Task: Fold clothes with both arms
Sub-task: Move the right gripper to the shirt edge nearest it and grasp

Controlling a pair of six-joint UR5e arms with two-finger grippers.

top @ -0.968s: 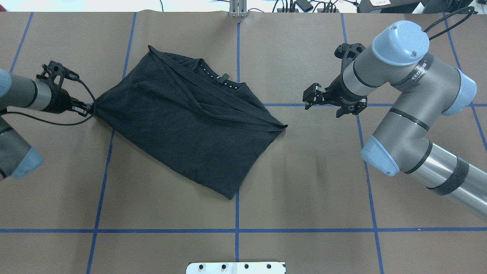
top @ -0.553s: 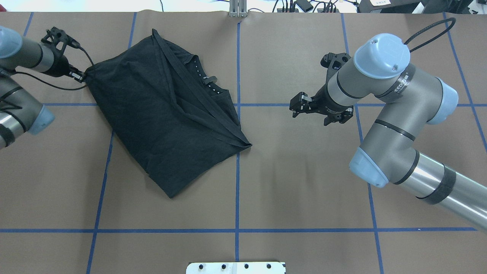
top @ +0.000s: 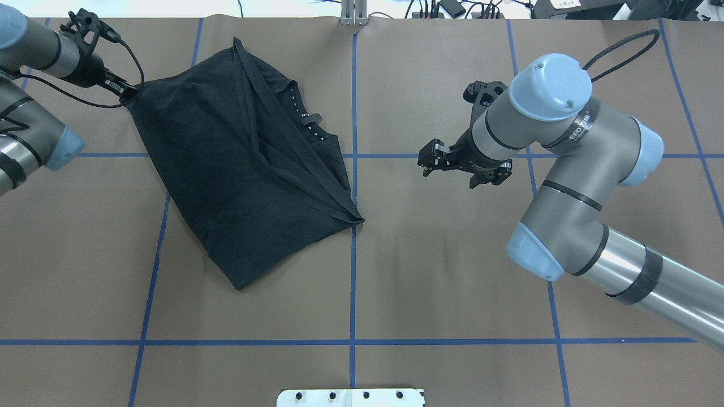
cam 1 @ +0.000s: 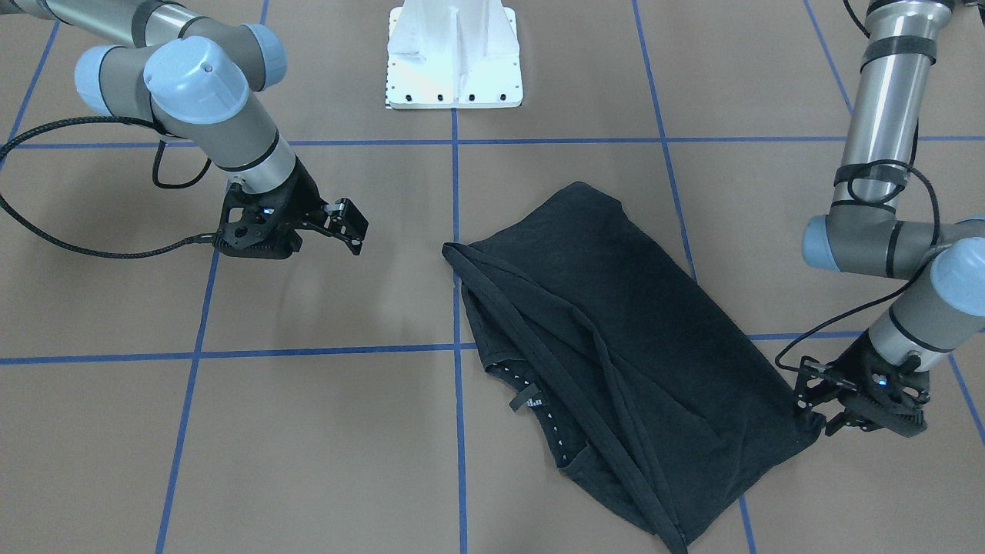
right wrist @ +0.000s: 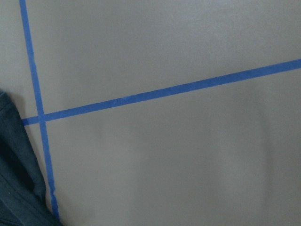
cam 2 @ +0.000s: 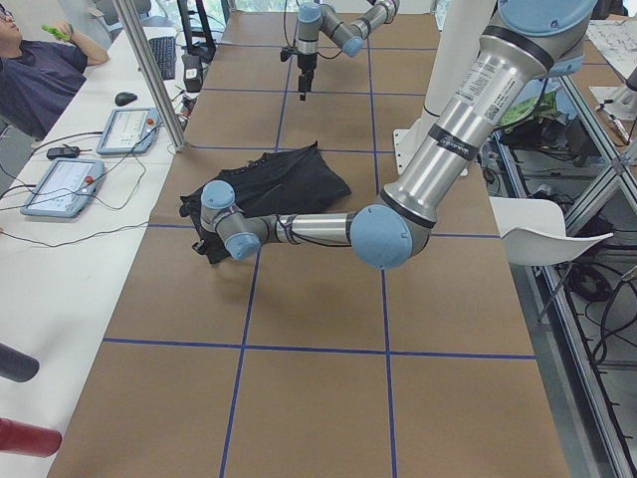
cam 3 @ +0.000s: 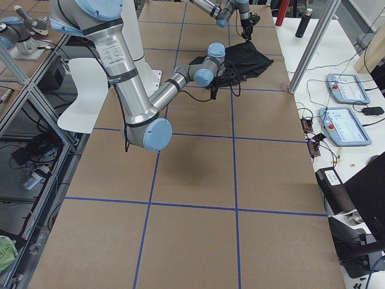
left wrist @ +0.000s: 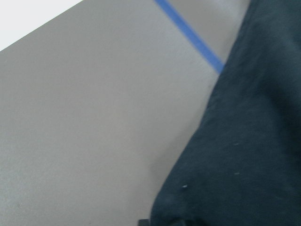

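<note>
The black T-shirt (top: 237, 169) lies crumpled, folded roughly in half, on the table's left half, its collar and hems showing as long bands; it also shows in the front view (cam 1: 639, 346). My left gripper (top: 127, 90) is opening at the shirt's far-left corner, seen again in the front view (cam 1: 814, 412). The left wrist view holds dark cloth (left wrist: 244, 155) over the brown table cover and a blue tape line. My right gripper (top: 427, 161) hangs open and empty over bare table, right of the shirt's pointed corner (top: 356, 217). A bit of shirt (right wrist: 14, 193) edges its wrist view.
Blue tape lines (top: 352, 271) cross the brown table cover. The white pedestal base (cam 1: 454, 54) stands at the robot's side. Beyond the far edge are cables and a metal post (top: 353, 14). A desk with tablets (cam 2: 65, 184) and a seated person (cam 2: 40, 70) is alongside.
My left gripper has pulled the shirt's corner toward the far edge, and the shirt has swung round and slid left. The right gripper has moved left, still open.
</note>
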